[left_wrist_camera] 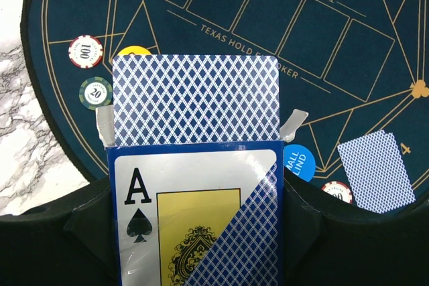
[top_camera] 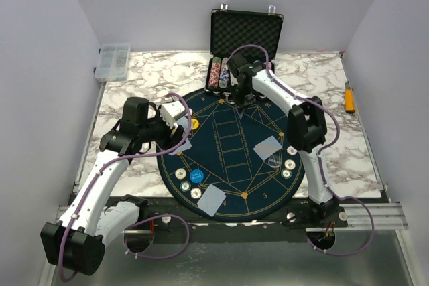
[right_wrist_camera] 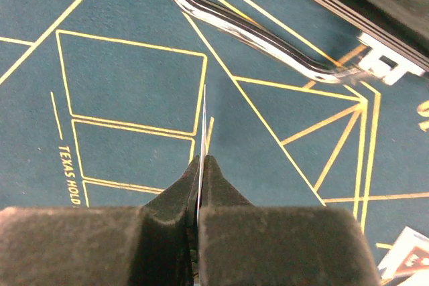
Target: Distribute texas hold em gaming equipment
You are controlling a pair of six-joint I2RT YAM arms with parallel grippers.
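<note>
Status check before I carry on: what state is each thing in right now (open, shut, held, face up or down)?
Chip case, open, lid upright.
Card box, top open, gripped by the left jaws.
Top card, sticking out of the box, back showing.
Single card, pinched edge-on in the shut right jaws.
Dealt cards, flat on the mat, face down.

You've got the big round dark-blue felt mat (top_camera: pixel 224 149) lying mid-table on the white-and-grey marble-patterned tabletop (top_camera: pixel 355 159), with an open black hard-shell case (top_camera: pixel 247 31) at its far edge. In the far left corner sits a clear plastic compartment box (top_camera: pixel 112 61). Over by the right edge lies a small yellow-orange hand tool (top_camera: pixel 349 97).
</note>
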